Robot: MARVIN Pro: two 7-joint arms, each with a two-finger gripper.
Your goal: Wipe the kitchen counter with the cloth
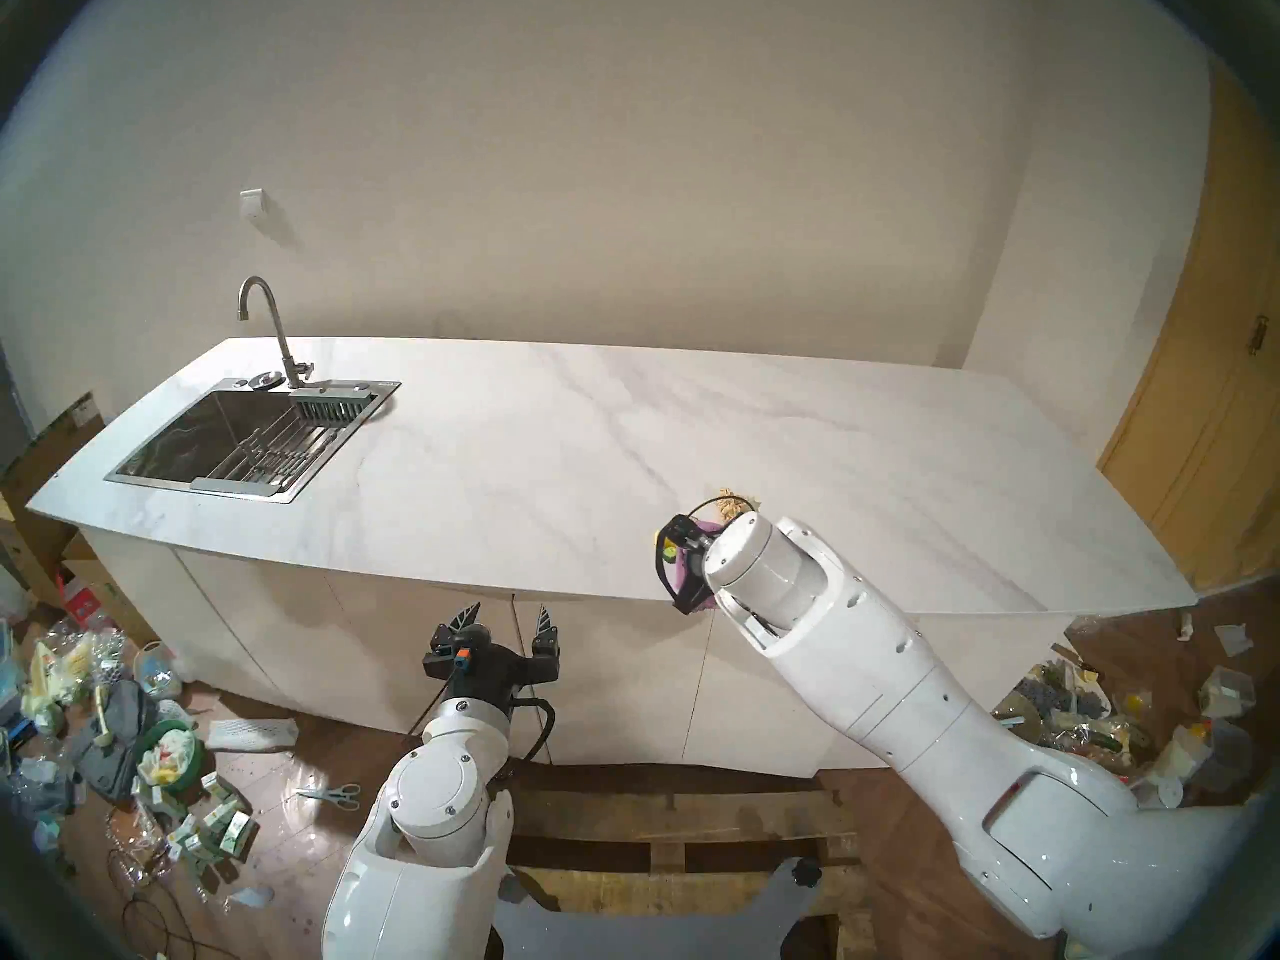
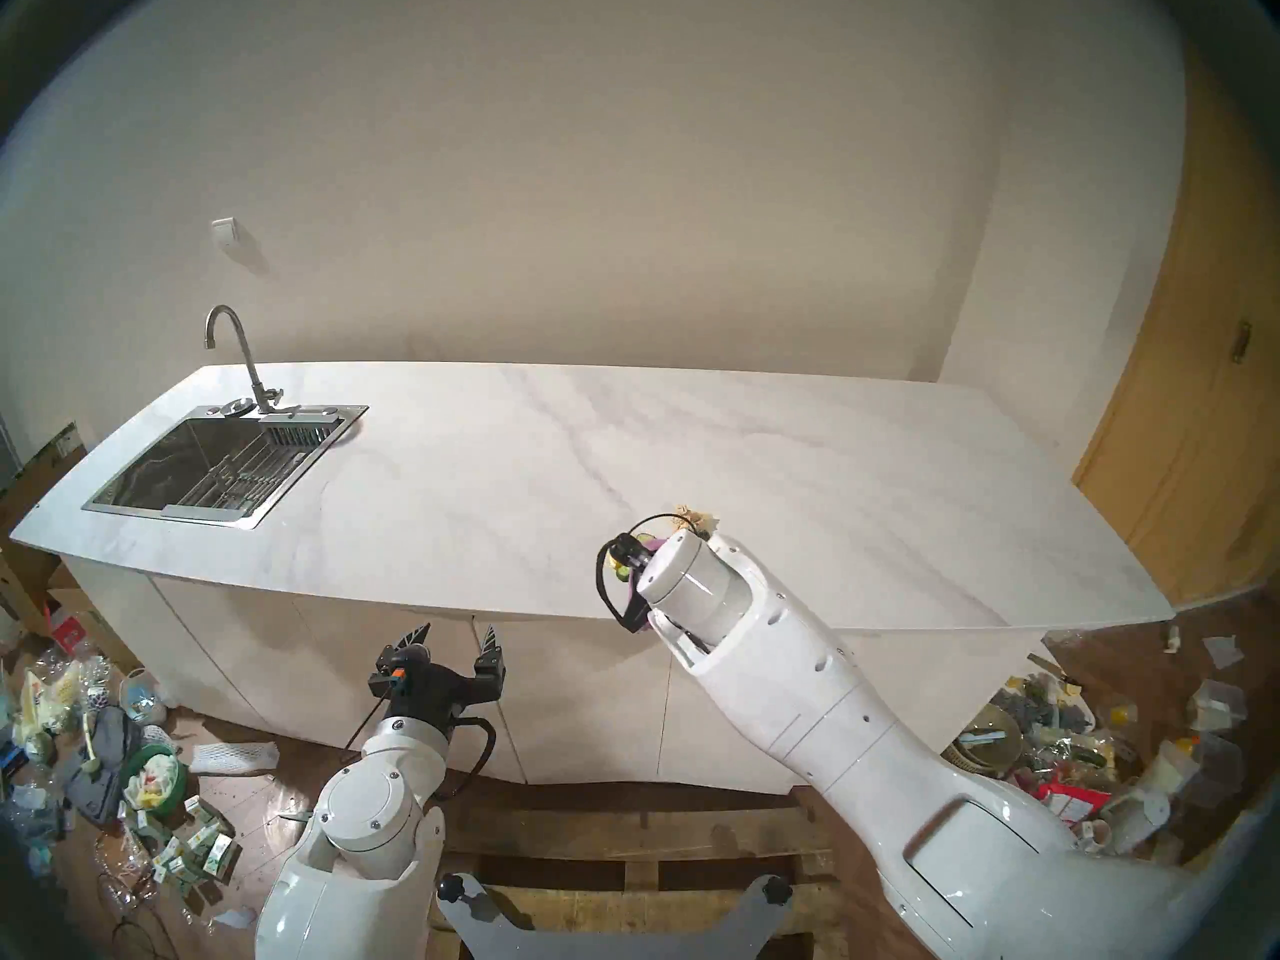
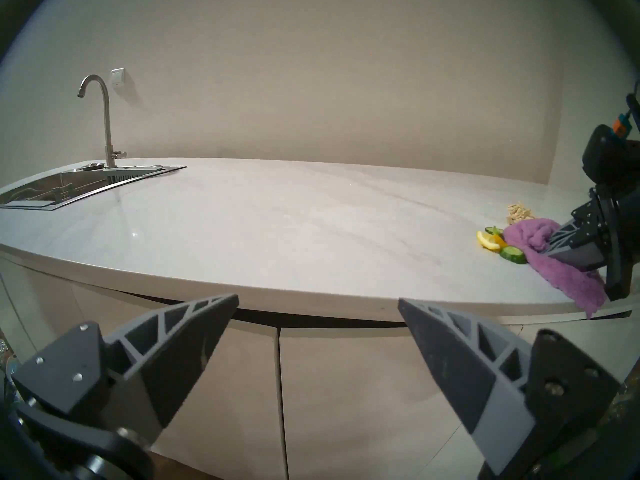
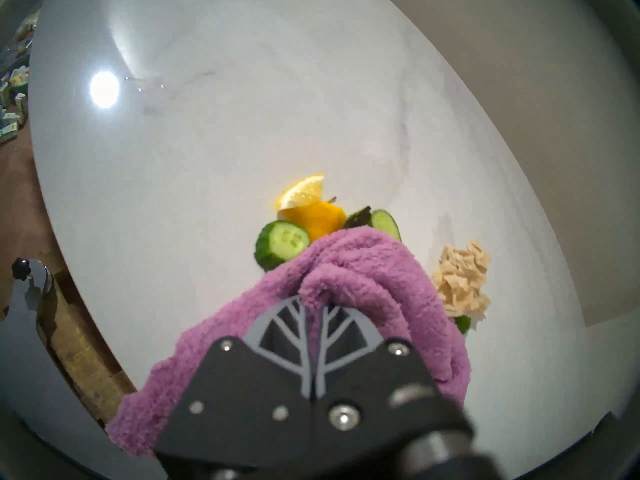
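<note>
My right gripper (image 4: 313,302) is shut on the purple fluffy cloth (image 4: 363,271), pressing it onto the white marble kitchen counter (image 4: 207,140) near the front edge. In the left wrist view one corner of the cloth (image 3: 530,237) droops over that edge. Touching the cloth's leading fold are a lemon wedge (image 4: 303,191), an orange piece and cucumber slices (image 4: 282,242). A beige pile of scraps (image 4: 462,278) lies just beside it. From the head, the right forearm hides most of the cloth (image 1: 692,577). My left gripper (image 1: 509,616) hangs open and empty in front of the counter's edge, facing the cabinet doors.
A steel sink (image 1: 228,439) with a rack and a curved faucet (image 1: 267,321) sits at the counter's left end. Litter covers the floor on the left (image 1: 159,751) and the right (image 1: 1080,716). A wooden door (image 1: 1205,397) stands at the far right.
</note>
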